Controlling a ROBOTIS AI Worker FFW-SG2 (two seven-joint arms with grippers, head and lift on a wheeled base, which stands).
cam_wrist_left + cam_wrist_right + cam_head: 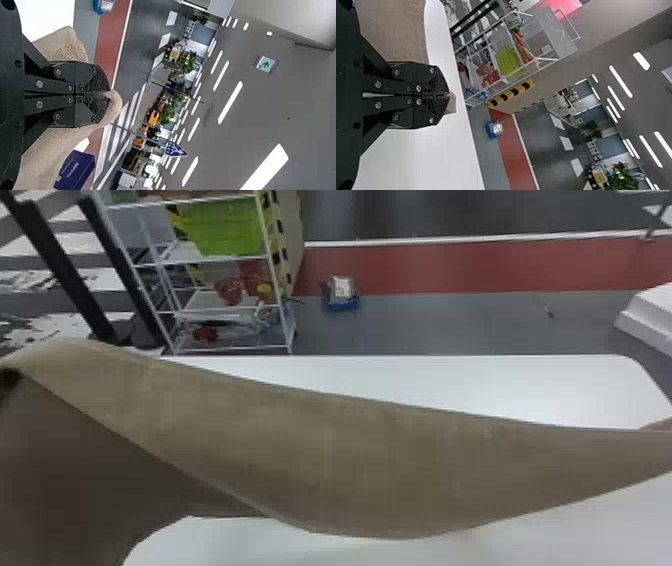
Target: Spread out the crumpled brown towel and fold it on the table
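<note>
The brown towel (pixel 350 450) is stretched from side to side above the white table (pixel 475 382), with a big dip in the middle of its near edge. I can't tell if the dip touches the table. The left gripper (pixel 9 379) is a dark bit at the head view's left edge, by a towel corner. In the left wrist view, the left gripper (pixel 106 95) is pinched tight on the towel, and a round bit of cloth pokes past its tips. The right gripper (pixel 447 95) is pinched tight on the towel too, with a small bit poking out. White table top shows past the towel's far edge, up to the table's round far right corner. A rack (pixel 225 260) stands on the floor past the table's far left part.
</note>
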